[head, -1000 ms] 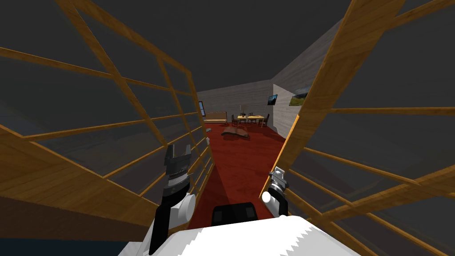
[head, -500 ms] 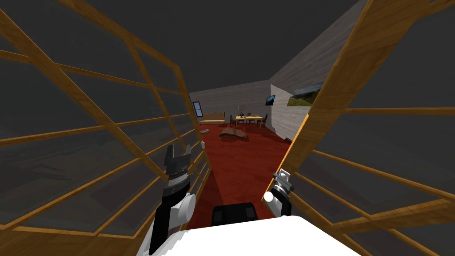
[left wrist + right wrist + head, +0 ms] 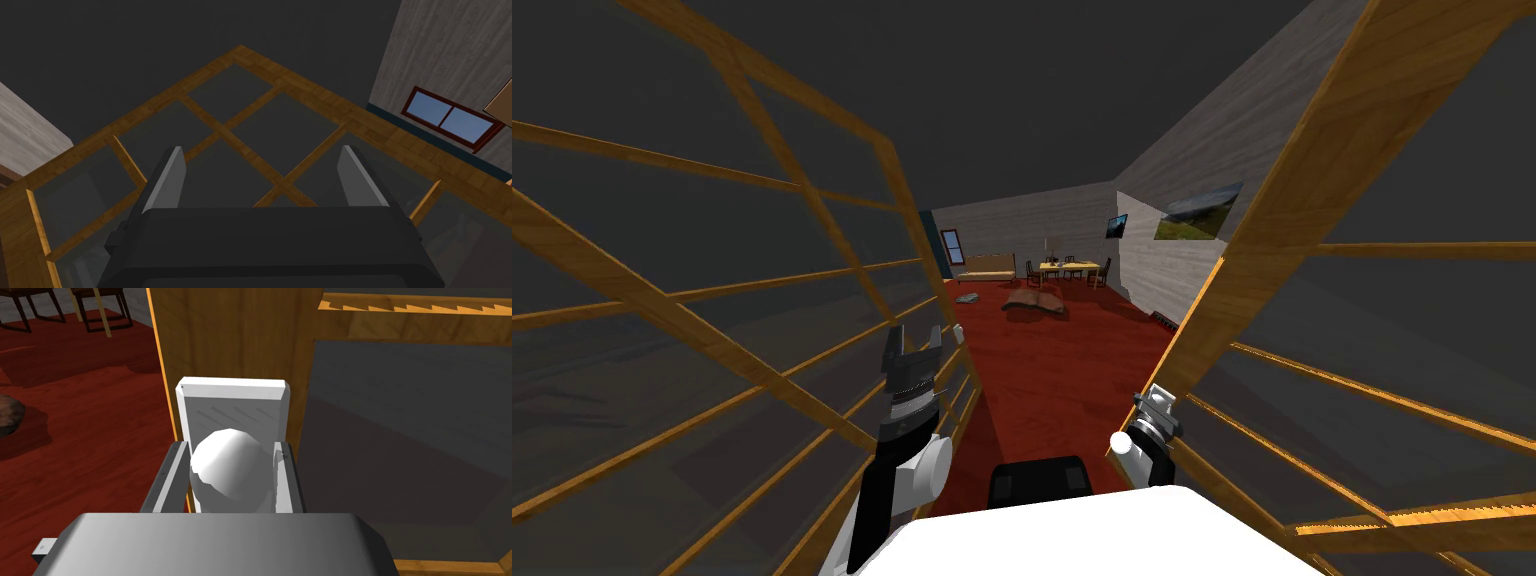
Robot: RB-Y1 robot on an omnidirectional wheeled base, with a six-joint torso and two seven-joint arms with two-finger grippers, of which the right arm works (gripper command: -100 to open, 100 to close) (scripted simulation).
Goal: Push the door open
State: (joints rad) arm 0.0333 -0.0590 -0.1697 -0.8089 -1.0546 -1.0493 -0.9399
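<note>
Dim overall; ceiling (image 3: pixel 1032 90) + door (image 3: pixel 1287 190) glass were near-black. Red floor (image 3: pixel 1072 360) was fairly dark, soft shadow along its left edge. White knob (image 3: pixel 230 463) lit from above, grey underneath. Head-view edges splayed by wide lens; sawtooth aliasing on frame edges.

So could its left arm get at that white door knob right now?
Probably not. The right arm's jaws are shut on the white knob, covering both sides, and the left arm's jaws stand open across the doorway by the other door leaf.
</note>
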